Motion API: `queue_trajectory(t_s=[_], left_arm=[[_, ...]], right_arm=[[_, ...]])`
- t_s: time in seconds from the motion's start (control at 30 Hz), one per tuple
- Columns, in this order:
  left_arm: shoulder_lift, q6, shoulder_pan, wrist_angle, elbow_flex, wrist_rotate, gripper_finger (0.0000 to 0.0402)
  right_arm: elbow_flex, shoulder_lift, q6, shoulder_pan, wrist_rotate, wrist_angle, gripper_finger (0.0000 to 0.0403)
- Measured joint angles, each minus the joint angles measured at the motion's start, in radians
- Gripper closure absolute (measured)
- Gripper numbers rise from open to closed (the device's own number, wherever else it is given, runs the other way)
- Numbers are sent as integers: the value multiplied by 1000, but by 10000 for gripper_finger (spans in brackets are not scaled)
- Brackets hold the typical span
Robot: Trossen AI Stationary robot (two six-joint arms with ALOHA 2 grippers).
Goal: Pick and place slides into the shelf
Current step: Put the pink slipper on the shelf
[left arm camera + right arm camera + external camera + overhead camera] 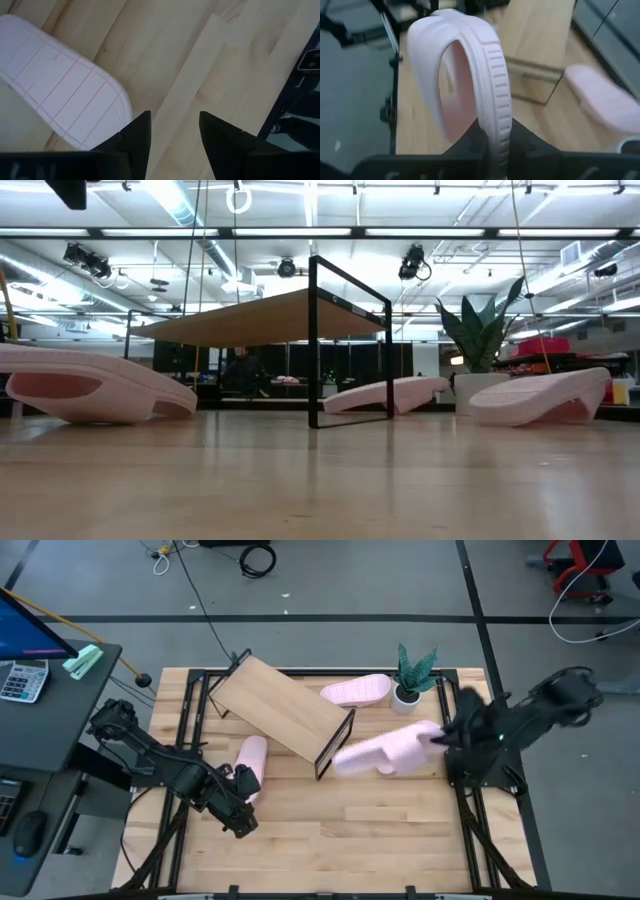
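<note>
Nearest the front edge of the worktop [330, 840], the left tool [243, 822] hung low with its two fingers parted and nothing between them, pointing at bare wood. A pink slide [251, 762] lay just beside it, towards the shelf, untouched; in the left wrist view its ribbed sole [70, 105] showed right next to one dark finger. That arm stretched in from the left side, folded low over the wood.

Farther in, the right tool [437, 737] was clamped on the edge of a second slide [385, 752], carrying it clear of the worktop towards the open end of the shelf [283, 708]. The pinch looked thin, on the rim only, so I judged the foam could twist or slip out on the way. The strap could also catch the black wire end frame [336, 743] and shove the shelf, which already sat askew. The right arm reached in from the right side, elbow bent, wrist turned towards the shelf.

Beyond that, a third slide [356, 690] lay behind the shelf, just beside a small potted plant [410, 675]
</note>
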Motion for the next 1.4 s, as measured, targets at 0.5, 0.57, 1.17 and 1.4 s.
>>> queue_trajectory(t_s=[0.5, 0.57, 1.17, 1.4], left_arm=[[0, 7, 52, 301, 0, -220, 230], [0, 39, 73, 395, 0, -265, 230], [-10, 252, 206, 822, 0, -698, 230], [-63, 543, 206, 993, -1, -870, 230]], right_arm=[[356, 162, -532, -600, -473, 43, 368], [372, 201, -606, -700, -594, 42, 368], [381, 284, -740, -1078, -856, 257, 368], [381, 261, -667, -1125, -920, 318, 368]])
